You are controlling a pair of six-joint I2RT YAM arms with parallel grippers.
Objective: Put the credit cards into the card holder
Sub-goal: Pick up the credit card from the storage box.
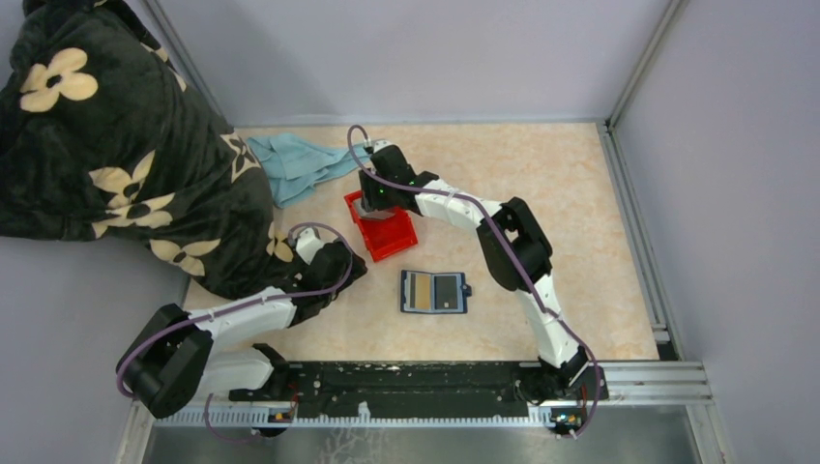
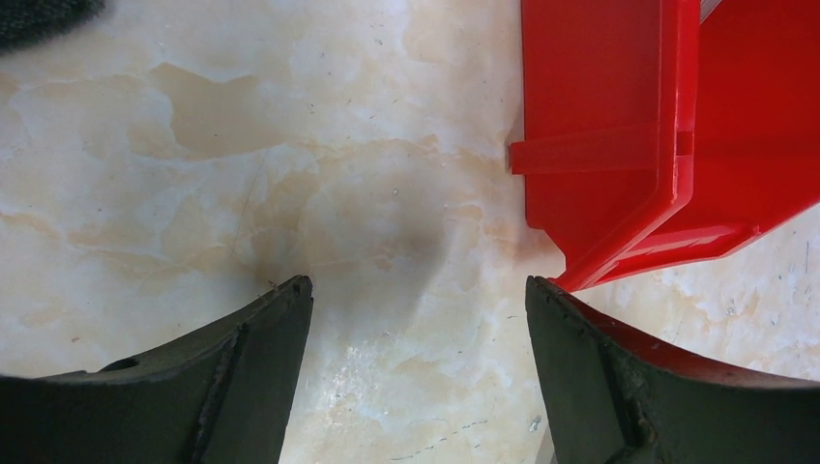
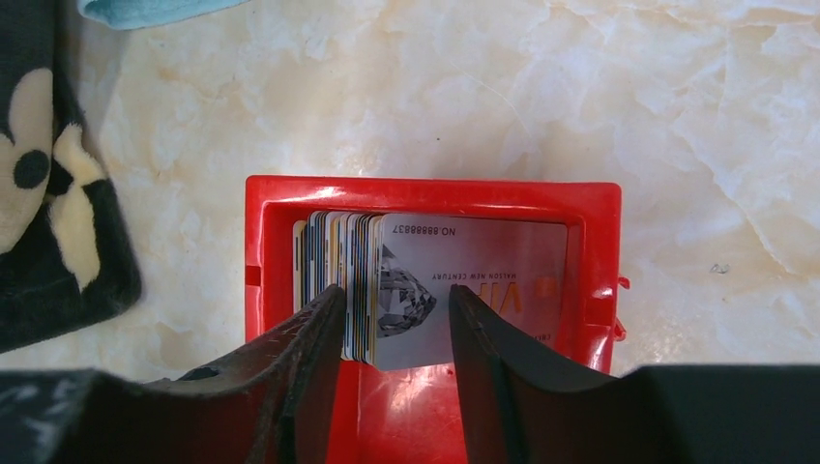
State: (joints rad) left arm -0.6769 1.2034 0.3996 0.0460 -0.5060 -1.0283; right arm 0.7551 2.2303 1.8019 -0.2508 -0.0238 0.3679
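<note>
My right gripper (image 3: 396, 290) hangs narrowly parted over thin silver and coloured credit cards (image 3: 503, 251) stacked in a red plastic bin (image 3: 430, 191). My left gripper (image 2: 418, 282) gapes wide beside the bin. The navy folding card holder (image 1: 434, 292) lies open nearby.

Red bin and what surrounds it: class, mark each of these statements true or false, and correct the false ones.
1. The red bin holds a stack of cards. True.
2. The right hand hangs over the red bin, a finger on each side of some of the cards. True.
3. The card holder lies folded shut. False: it lies open on the table.
4. The left hand grips a card. False: it is open over bare table, with nothing between its fingers.
5. The blue cloth lies outside the red bin. True.
</note>
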